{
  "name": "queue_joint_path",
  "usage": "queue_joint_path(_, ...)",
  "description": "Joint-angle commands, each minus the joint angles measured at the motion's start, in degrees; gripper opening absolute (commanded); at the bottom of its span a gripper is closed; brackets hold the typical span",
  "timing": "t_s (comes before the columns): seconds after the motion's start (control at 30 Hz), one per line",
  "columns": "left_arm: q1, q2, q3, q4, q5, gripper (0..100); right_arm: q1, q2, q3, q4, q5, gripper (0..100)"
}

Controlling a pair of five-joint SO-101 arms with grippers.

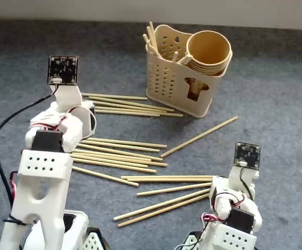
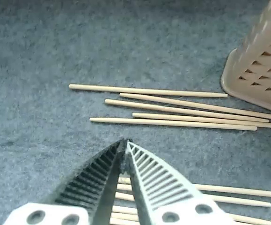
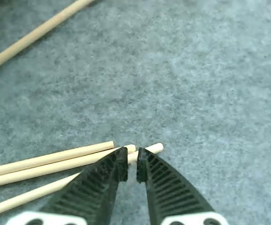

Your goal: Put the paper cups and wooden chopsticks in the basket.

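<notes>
Many wooden chopsticks (image 1: 117, 156) lie scattered in loose rows on a grey, short-napped carpet (image 1: 276, 104) in the high view. They are slim, round and pale. Beyond them stands the basket (image 1: 171, 78), cream plastic with rounded corners and slotted walls. It holds a nested stack of tan paper cups (image 1: 209, 49) on one side and a few upright sticks on the other. A pale band (image 1: 192, 10) runs along the carpet's far edge, and we see the two white arms at the near edge. From the left wrist, the left claw (image 2: 126, 140) hangs above the carpet with its ribbed jaws pressed tip to tip, gripping nothing. Five chopsticks (image 2: 172, 123) lie beyond it, their far ends near the basket's corner (image 2: 259, 65). From the right wrist, the right claw (image 3: 131, 164) is parted by only a thin slit, and we see nothing clamped in it. Its tips sit just over the blunt ends of three chopsticks (image 3: 51, 159) on the fuzzy carpet (image 3: 210, 84).
</notes>
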Motion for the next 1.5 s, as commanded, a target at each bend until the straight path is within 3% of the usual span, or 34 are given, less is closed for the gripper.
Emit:
queue_joint_path(0.0, -2.77, -1.71, 3.38, 0.26, -0.09, 0, 3.30, -0.57, -4.35, -1.98, -0.88, 4.6)
queue_joint_path(0.13, -4.44, -1.71, 8.04, 0.26, -0.26, 0, 4.18, 0.04, -12.18, -1.63, -0.88, 0.5)
queue_joint_path(0.3, -5.14, -4.00, 14.73, 0.18, -10.02, 0, 3.91, 0.13, -21.32, -1.45, -5.19, 0.5)
queue_joint_path(0.5, -9.36, -17.01, 26.77, -6.15, -10.37, 1, 3.82, 0.13, -29.41, -1.98, -7.47, 0.5)
queue_joint_path(0.73, -9.71, -35.30, 41.98, -6.33, -10.55, 1, 3.82, 2.33, -36.26, -1.98, -7.47, 0.5)
queue_joint_path(0.93, -9.71, -51.56, 50.07, -5.80, -13.36, 1, 3.82, 16.66, -44.88, -2.07, -7.47, 0.5)
queue_joint_path(1.1, -9.80, -63.87, 52.88, 1.41, -13.71, 1, 3.82, 31.16, -50.86, -4.00, -11.34, 0.5)
queue_joint_path(1.2, -9.80, -63.52, 51.56, 3.69, -13.71, 1, 3.12, 39.25, -52.44, -6.90, -15.74, 0.9)
queue_joint_path(1.47, -9.80, -62.46, 51.65, 3.60, -13.80, 1, -4.18, 58.68, -56.13, -12.97, -18.37, 1.1)
